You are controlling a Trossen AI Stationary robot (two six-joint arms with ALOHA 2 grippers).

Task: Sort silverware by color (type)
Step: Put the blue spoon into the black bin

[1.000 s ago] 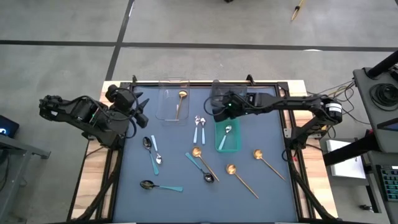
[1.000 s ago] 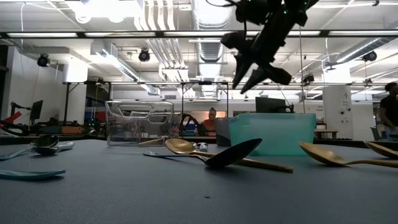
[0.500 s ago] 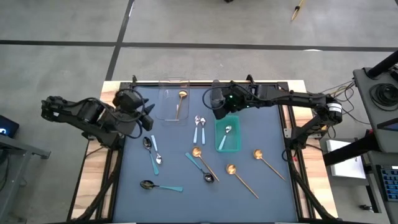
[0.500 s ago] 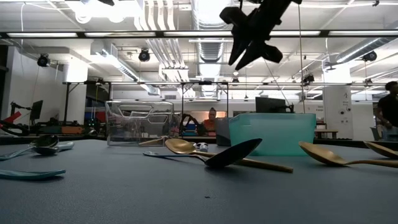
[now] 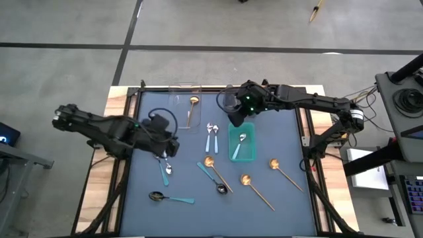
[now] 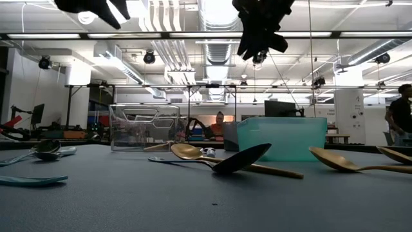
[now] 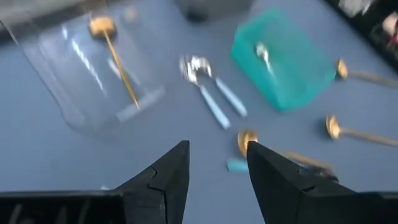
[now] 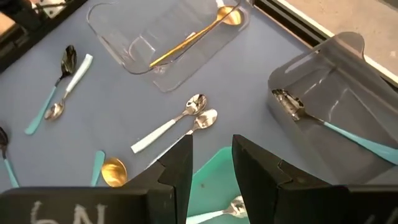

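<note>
High view: we are hovering both grippers, left (image 5: 160,135) and right (image 5: 236,114), fingers narrowly parted and empty, the right one beside the rectangular teal plastic bin (image 5: 252,151), ready for more spoons.

The high camera looked straight down on the whole table (image 5: 277,198) from far above. The low one sat at tabletop height, facing level across into the room. Each wrist camera looked down past its own fingers from close range; both shared the clear bin (image 7: 93,68) and teal bin (image 7: 283,62).
</note>
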